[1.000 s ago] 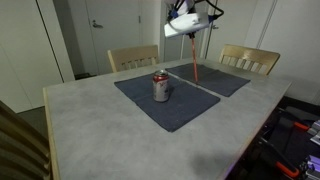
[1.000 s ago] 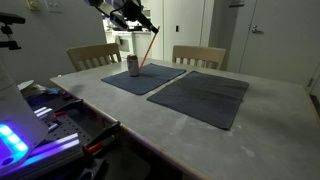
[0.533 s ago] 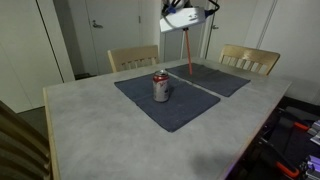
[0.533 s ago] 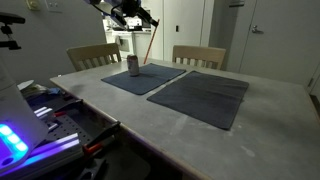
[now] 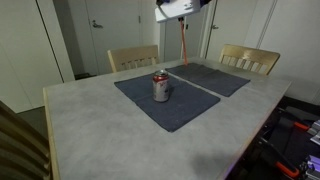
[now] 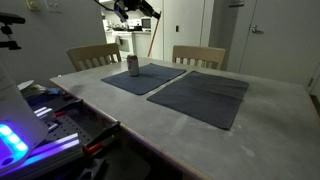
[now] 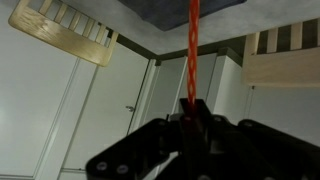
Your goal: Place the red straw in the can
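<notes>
While I look across the one pale, speckled table [image 5: 90, 120], the left of two slatted wooden chairs [image 5: 133, 57] comes first. Next, one short silver metal can [image 5: 160, 87] stands upright on the nearer of two flat dark placemats [image 5: 165, 108]. Right of it, one thin, straight red straw [image 5: 184, 45] hangs almost vertical, apart from the can, its top pinched in my single gripper [image 5: 181, 17], jaws clamped tight on it.

Home dining room, grey table [image 5: 95, 125], dark placemats [image 5: 182, 112], wooden chairs [image 5: 133, 57], white doors [image 5: 102, 28] behind
</notes>
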`<move>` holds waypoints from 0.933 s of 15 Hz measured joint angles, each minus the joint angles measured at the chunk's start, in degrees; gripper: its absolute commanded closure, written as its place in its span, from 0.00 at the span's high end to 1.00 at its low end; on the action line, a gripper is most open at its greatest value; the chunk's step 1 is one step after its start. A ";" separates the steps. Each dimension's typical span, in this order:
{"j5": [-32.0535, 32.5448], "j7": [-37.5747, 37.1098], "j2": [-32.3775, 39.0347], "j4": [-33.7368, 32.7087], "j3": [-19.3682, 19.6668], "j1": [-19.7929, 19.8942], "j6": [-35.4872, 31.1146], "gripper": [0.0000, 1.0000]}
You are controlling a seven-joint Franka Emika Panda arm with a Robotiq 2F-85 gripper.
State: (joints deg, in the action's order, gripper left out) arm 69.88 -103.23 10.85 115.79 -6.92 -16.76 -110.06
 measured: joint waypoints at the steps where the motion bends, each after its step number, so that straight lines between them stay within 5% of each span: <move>1: -0.05 0.13 0.02 -0.05 0.00 0.26 0.00 0.08; 2: -0.06 0.14 0.05 -0.05 -0.02 0.39 0.00 0.02; 14: 2.65 2.06 0.32 -3.23 -0.21 1.12 -2.55 0.02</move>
State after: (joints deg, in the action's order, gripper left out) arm 72.53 -101.16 11.17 112.56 -7.13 -15.64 -112.61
